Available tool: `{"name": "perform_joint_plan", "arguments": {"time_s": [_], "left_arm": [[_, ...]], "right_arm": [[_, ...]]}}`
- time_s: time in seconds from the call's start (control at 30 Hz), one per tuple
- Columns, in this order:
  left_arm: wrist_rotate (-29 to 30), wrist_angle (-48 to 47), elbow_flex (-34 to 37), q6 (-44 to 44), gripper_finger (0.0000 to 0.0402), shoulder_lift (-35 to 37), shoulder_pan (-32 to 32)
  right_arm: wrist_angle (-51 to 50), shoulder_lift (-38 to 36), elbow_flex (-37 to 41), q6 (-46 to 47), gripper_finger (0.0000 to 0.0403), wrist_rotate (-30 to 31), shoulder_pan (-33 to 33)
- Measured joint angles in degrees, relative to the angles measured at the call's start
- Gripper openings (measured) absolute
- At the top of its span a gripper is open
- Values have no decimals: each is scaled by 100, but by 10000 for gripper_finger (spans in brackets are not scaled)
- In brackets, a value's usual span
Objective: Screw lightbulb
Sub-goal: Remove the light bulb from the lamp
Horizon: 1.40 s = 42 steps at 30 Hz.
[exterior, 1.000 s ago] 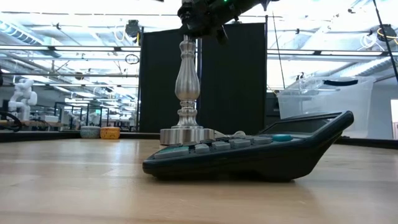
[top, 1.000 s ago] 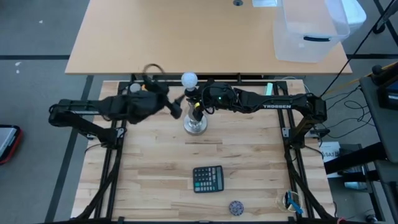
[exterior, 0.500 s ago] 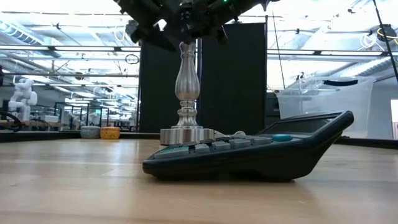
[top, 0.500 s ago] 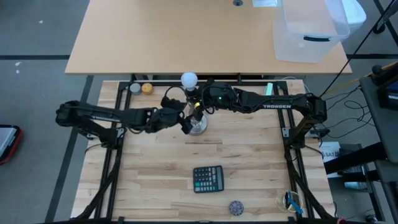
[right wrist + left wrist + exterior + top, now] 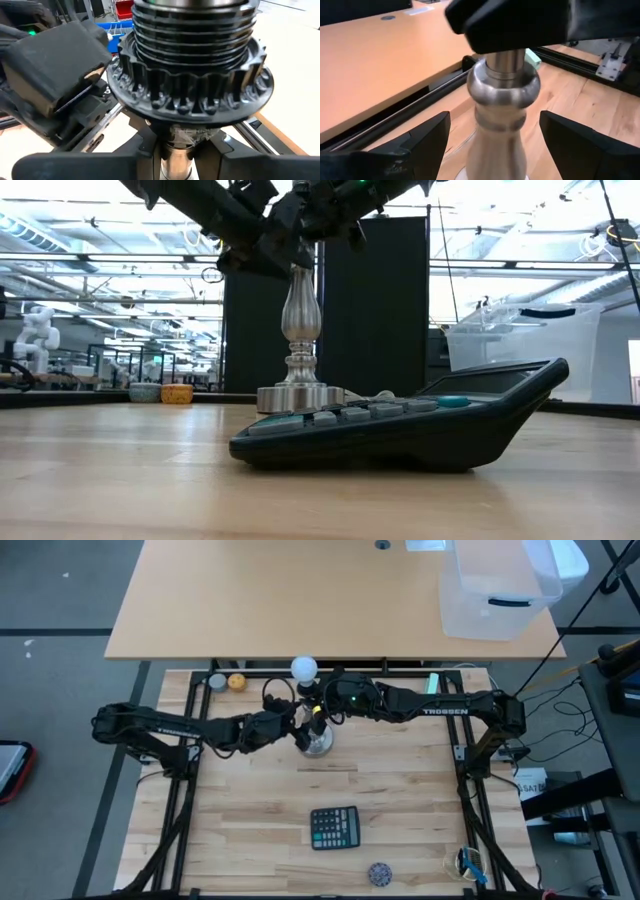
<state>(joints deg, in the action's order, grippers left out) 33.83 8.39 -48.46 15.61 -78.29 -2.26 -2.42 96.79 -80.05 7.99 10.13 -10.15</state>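
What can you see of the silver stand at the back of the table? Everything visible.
The silver stand looks like polished turned metal: a baluster stem on a round stepped base, topped by a dark ribbed socket. It stands upright on the wooden table, behind the calculator. The right end effector appears clamped on its neck under the socket. The left end effector straddles the stem, open, not touching.

Both arms are dark, almost black, built of long slim links with thicker round joints. The right arm (image 5: 450,707) carries white "TROSSEN" lettering on its forearm and a small green light near its wrist. The left arm (image 5: 170,727) has a black cable loop — just behind its gripper.
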Motion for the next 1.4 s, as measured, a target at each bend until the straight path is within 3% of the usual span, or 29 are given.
{"name": "perform_joint_plan", "arguments": {"time_s": [0.23, 0.37, 0.67, 0.87, 1.17, 1.4], "left_arm": [[-487, 77, 63, -240, 282, -29, -362], [-1182, 348, 63, -248, 241, -71, -565], [-1578, 482, 56, -271, 138, -321, -737], [-1582, 465, 56, -272, 136, -324, -735], [-1633, 415, 48, -348, 136, -332, -730], [-1598, 381, 48, -339, 136, -331, -729]], "right_arm": [[12, 0, 0, -4, 71, 1, 0], [28, 0, 0, -7, 71, 3, 9], [48, 0, 0, 32, 71, -44, 4], [31, 7, 0, 15, 90, -105, 2], [-83, -101, 15, -41, 83, -236, 15], [-529, -460, 0, 332, 138, -143, 33]]}}
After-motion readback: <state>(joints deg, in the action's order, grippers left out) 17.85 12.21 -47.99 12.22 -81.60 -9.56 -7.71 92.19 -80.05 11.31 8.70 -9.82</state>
